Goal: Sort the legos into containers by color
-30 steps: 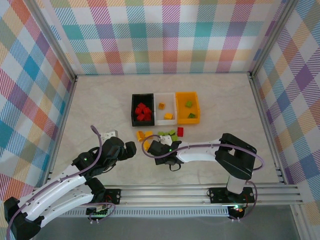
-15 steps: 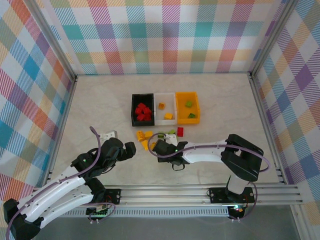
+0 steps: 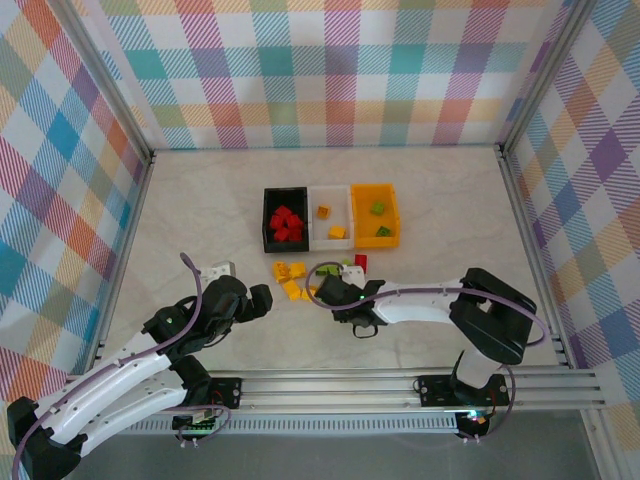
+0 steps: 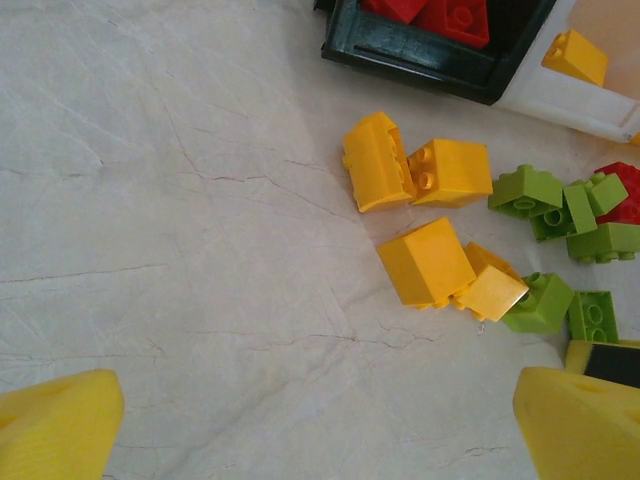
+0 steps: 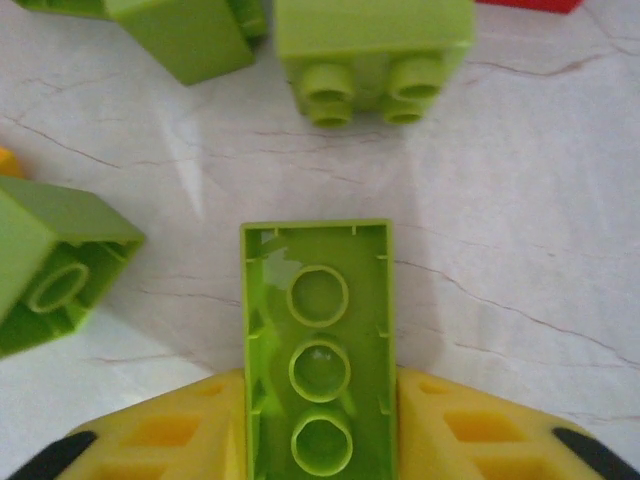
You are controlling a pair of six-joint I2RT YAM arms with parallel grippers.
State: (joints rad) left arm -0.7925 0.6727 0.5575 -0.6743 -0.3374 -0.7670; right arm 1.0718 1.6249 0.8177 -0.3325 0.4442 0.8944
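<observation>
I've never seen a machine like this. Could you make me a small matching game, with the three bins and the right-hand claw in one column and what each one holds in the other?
Column one:
1. black bin
2. white bin
3. orange bin
4. right gripper

Column two:
A. green bricks lie in it
B. red bricks lie in it
C. one lime green brick sits between its fingers, hollow side towards the wrist camera
D. yellow-orange bricks lie in it

Pairs: 1-B, 2-D, 3-A, 4-C
</observation>
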